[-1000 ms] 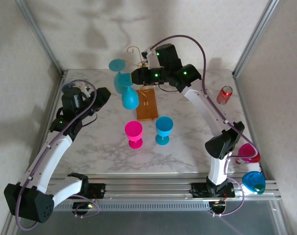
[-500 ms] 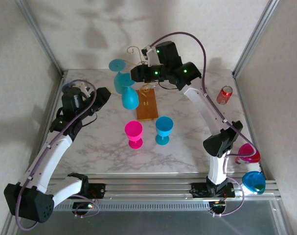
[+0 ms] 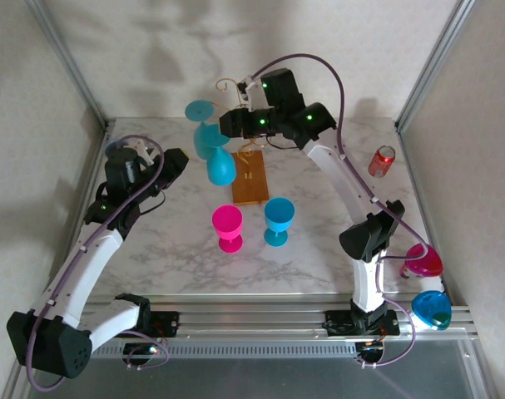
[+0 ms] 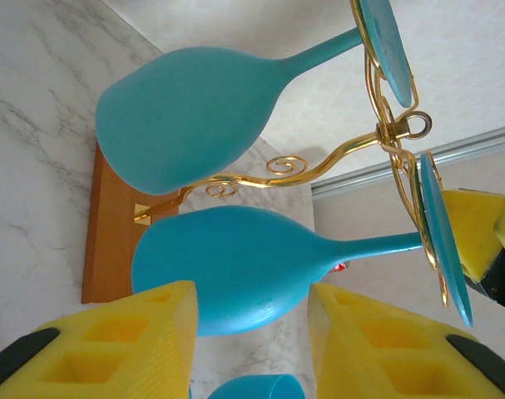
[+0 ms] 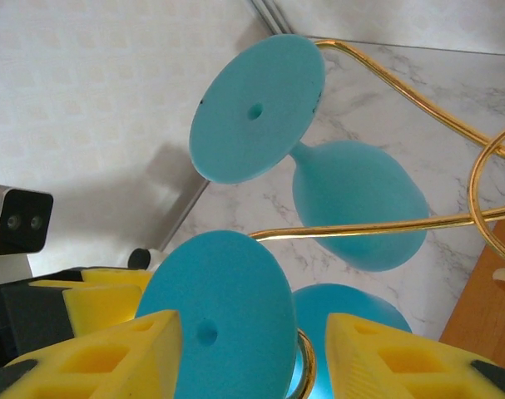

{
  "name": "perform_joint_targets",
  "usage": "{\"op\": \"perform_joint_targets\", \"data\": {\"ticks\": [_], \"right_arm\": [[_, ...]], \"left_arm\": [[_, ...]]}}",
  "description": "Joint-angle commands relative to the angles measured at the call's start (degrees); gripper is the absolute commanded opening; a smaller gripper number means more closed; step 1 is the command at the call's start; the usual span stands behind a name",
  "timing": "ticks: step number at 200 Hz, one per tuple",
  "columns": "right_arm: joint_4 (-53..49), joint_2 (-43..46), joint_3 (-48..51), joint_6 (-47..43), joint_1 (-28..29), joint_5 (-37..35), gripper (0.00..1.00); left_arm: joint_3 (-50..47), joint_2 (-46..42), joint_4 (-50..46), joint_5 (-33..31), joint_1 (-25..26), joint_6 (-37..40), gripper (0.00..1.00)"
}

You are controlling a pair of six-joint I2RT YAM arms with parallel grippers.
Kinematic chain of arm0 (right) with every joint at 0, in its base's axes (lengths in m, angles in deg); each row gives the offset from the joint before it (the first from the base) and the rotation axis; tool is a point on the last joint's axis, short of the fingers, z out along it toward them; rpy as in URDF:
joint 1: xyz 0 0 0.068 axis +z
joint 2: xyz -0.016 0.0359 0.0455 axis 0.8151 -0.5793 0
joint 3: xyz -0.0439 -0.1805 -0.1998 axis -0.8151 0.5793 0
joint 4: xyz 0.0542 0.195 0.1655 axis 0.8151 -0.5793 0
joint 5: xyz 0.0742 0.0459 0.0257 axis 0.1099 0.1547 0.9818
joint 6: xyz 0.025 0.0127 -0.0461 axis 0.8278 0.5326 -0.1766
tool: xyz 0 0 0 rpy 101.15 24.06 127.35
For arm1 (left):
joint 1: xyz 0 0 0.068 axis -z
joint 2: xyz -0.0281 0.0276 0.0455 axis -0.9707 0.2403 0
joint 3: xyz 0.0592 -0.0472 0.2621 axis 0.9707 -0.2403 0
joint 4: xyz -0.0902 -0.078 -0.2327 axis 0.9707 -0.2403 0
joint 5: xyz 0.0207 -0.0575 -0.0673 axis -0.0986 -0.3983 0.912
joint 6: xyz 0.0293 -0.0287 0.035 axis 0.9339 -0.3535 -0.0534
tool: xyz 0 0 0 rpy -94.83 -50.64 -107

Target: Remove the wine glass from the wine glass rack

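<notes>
Released right pincer [image 5: 250,353] is just short of the foot [image 5: 210,332] of the nearer wine glass [image 5: 360,309]; left pincer [image 4: 252,328] also released. Glass is looking light, rigid, slick: stem [image 4: 368,245] seeming the surest hold

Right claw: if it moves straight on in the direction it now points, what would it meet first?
Probably the round foot of the nearer teal wine glass, which hangs on the wine glass rack straight ahead of the open right claw. Depth is unclear, but it looks very close.
</notes>
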Motion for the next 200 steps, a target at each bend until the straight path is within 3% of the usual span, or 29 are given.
{"op": "perform_joint_targets", "data": {"ticks": [1, 200], "right_arm": [[0.0, -0.7, -1.8, 0.2, -0.2, 1.9, 0.49], [2.8, 4.0, 4.7, 3.4, -0.3, 5.9, 0.48]], "left_arm": [[0.9, -0.4, 1.0, 0.5, -0.5, 0.8, 0.39], [0.6, -0.7, 1.1, 0.5, -0.8, 0.6, 0.39]]}}
